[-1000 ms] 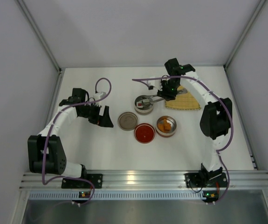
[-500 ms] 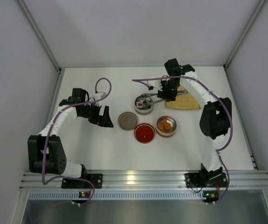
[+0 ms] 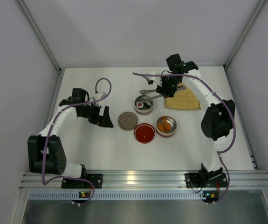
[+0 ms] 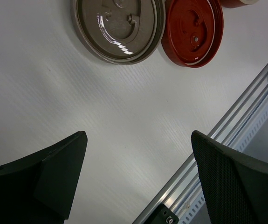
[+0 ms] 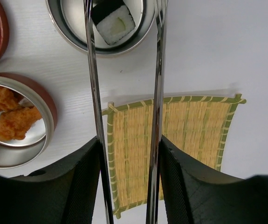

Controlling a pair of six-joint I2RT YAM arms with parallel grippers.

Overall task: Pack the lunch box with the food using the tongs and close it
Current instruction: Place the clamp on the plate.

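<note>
Gripping the tongs (image 3: 150,94) with the right end effector (image 3: 165,87), one pad pressed outside each thin arm, the two arms kept apart. Joined end hidden behind the pads, flat tips out front. Lying with the long axis left to right in the overhead view, pointing left, ending about over the far rim of the far tin (image 3: 151,108). From the wrist, framing a sushi roll (image 5: 116,23) on that tin's floor between the two arms (touching it or not: cannot tell). Just right of that tin and under the grip, the yellow mat (image 3: 185,101). Nearer, a second tin (image 3: 174,130) holding the fried pieces (image 3: 165,124), just beside the red lid (image 3: 144,133), with the silver lid (image 3: 128,121) further left. Far and left of the tips, bare worktop (image 3: 101,84), then the back wall (image 3: 138,32) well apart. Spread wide and holding nothing: the left end effector (image 3: 105,116), hanging over worktop left of both lids.
</note>
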